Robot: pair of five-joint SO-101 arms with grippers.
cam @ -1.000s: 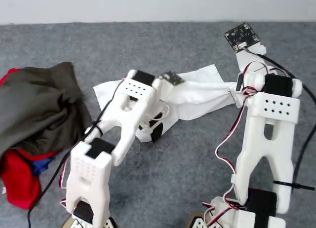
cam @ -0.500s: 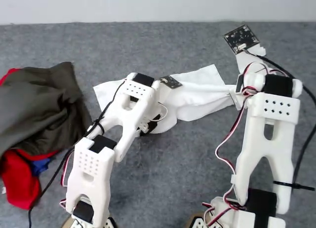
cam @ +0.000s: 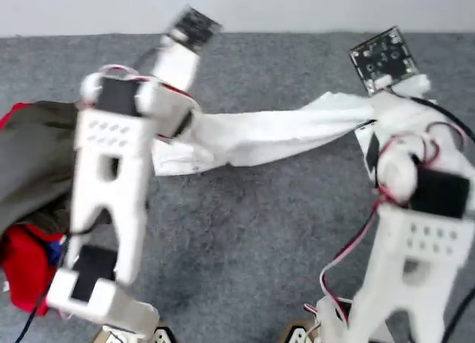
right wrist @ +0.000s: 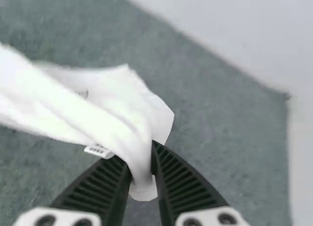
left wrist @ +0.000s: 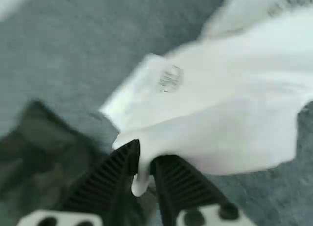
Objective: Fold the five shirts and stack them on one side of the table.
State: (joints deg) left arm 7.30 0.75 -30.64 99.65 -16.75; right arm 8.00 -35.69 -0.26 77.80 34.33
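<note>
A white shirt [cam: 274, 131] hangs stretched between the two arms above the grey table. My left gripper [cam: 184, 126] is shut on its left end; the left wrist view shows white cloth [left wrist: 220, 113] pinched between the black fingers [left wrist: 168, 179]. My right gripper [cam: 365, 114] is shut on the right end, and in the right wrist view the shirt [right wrist: 93, 118] is clamped between the fingers [right wrist: 171, 172]. A lower flap of the shirt [cam: 174, 161] droops to the table.
A heap of other shirts lies at the table's left edge: an olive one [cam: 33, 157] on top, a red one [cam: 22, 265] and a bit of blue [cam: 56, 254] beneath. Open grey table [cam: 252, 239] lies in front between the arm bases.
Both arms have risen and spread apart, the left one swinging up and to the left. The white shirt, bunched on the table before, is now lifted and pulled taut between them.
</note>
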